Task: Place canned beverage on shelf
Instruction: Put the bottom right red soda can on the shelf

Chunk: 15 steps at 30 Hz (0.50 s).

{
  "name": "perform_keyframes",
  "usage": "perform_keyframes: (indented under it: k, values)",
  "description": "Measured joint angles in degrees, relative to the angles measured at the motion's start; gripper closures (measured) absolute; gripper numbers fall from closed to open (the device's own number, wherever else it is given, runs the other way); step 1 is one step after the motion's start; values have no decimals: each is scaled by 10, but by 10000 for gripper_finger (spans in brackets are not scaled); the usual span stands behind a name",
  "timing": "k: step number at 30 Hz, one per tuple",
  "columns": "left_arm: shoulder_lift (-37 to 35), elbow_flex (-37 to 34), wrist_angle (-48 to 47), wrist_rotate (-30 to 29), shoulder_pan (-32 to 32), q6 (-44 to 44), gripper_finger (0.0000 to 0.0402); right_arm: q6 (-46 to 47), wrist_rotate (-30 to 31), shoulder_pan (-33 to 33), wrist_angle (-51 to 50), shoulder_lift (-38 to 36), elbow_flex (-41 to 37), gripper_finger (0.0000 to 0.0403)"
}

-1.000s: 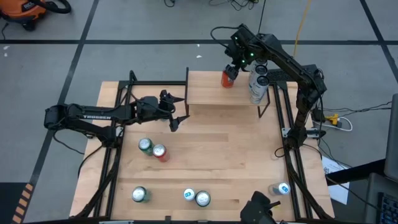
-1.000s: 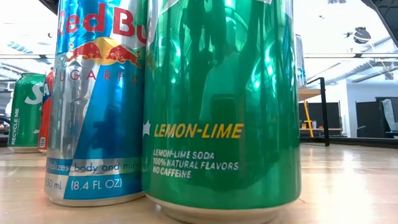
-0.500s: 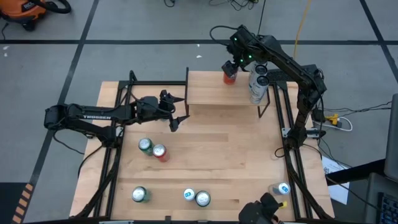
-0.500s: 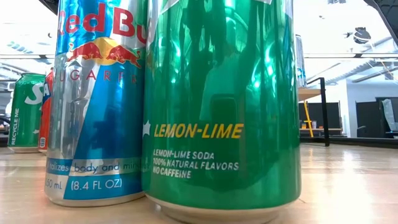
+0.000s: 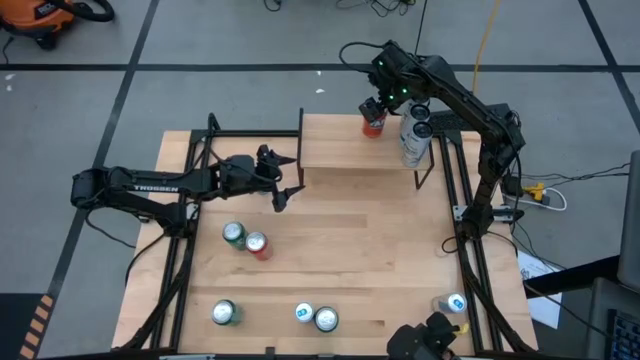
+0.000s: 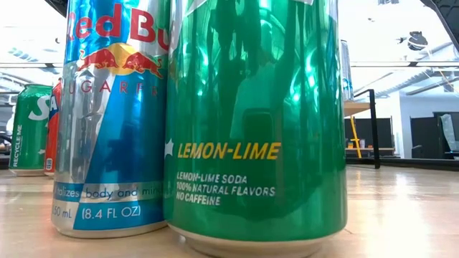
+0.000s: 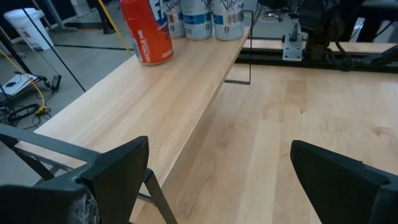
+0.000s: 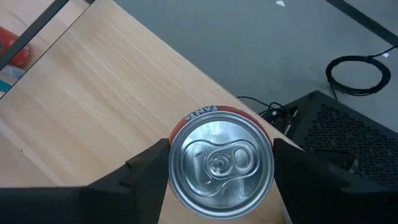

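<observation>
Right wrist view: the right gripper (image 8: 221, 163) is clamped on the orange can (image 8: 221, 163), now shifted along the shelf (image 8: 93, 93), placement nearly complete.

The table (image 5: 380, 230) is light wood with black frame rails along its sides. At its far edge stands the shelf (image 5: 340, 150), a narrower raised board on black supports. On the shelf's far right end an orange can (image 5: 373, 122) stands upright, with pale cans (image 5: 414, 140) just beside it to the right. On the table lie a green can (image 5: 233, 233) touching a red can (image 5: 257, 244) left of centre, and along the near edge a second green can (image 5: 223, 312), a blue can (image 5: 304, 313) beside a silver-topped can (image 5: 326, 319), and a lone can (image 5: 455, 302) near right.
</observation>
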Motion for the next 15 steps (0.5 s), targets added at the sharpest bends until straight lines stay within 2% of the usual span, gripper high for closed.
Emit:
perform_keyframes:
  k: [4, 6, 10, 13, 15]
  values:
    - [0, 0, -21, 0, 0, 0, 17, -2, 49, 0, -7, -11, -1, 160]
    - [0, 0, -27, 0, 0, 0, 17, -6, 53, -6, -9, -17, -3, 160]
    - [0, 0, -26, 0, 0, 0, 17, -7, 44, -13, -8, -24, -3, 160]
    - [0, 0, -25, 0, 0, 0, 17, -5, 4, -18, -7, -24, -3, 160]
    - [0, 0, -25, 0, 0, 0, 17, -2, 0, -19, -4, -23, -3, 160]
